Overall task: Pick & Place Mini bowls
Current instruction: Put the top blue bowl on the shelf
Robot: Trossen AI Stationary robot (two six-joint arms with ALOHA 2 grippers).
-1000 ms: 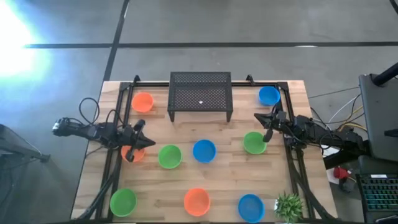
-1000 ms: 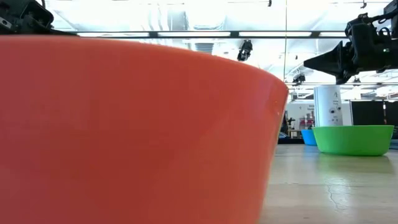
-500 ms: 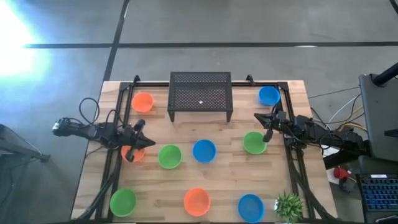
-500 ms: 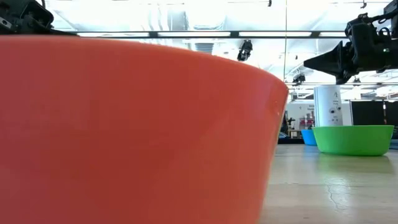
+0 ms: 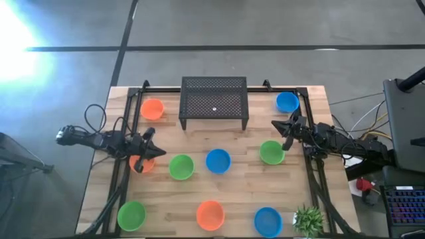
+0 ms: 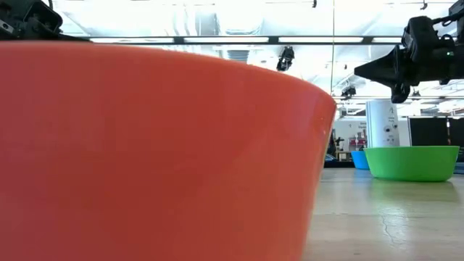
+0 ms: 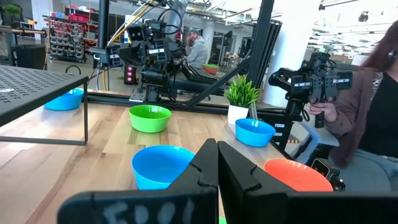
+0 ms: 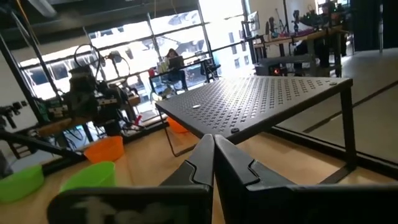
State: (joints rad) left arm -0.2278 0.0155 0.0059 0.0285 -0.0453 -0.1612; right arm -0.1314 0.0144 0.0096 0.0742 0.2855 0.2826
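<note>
- Nine mini bowls on the wooden table [image 5: 252, 172], all placed off the black perforated metal rack [image 5: 214, 101], which stands at the table's far middle.
- Far orange bowl [image 5: 153, 108] just left of the rack; far blue bowl [image 5: 287, 101] well to its right.
- Row nearer than the rack: orange bowl [image 5: 141, 164] partly hidden under the left gripper [image 5: 150, 154], then green bowl [image 5: 180, 166], blue bowl [image 5: 218, 160], green bowl [image 5: 271, 152].
- Near edge, farthest from the rack: green bowl [image 5: 131, 214], orange bowl [image 5: 210, 214], blue bowl [image 5: 267, 220]; potted plant [image 5: 309, 219] just right of that blue one.
- All bowls upright, openings up; round, so no long axis. Smooth plain plastic.
- Low view more than half blocked by the wall of an orange bowl [image 6: 159, 152].
- Left gripper: jaws together, holding nothing, above the rim of the orange bowl left of the rack's front.
- Right gripper [image 5: 282, 129]: jaws together, empty, off the rack's right front corner, between the far blue bowl and the green bowl.
- Black frame rails [image 5: 312, 172] run along both table sides.
- Person's hand [image 7: 326, 112] seen beyond the table in the left wrist view.
</note>
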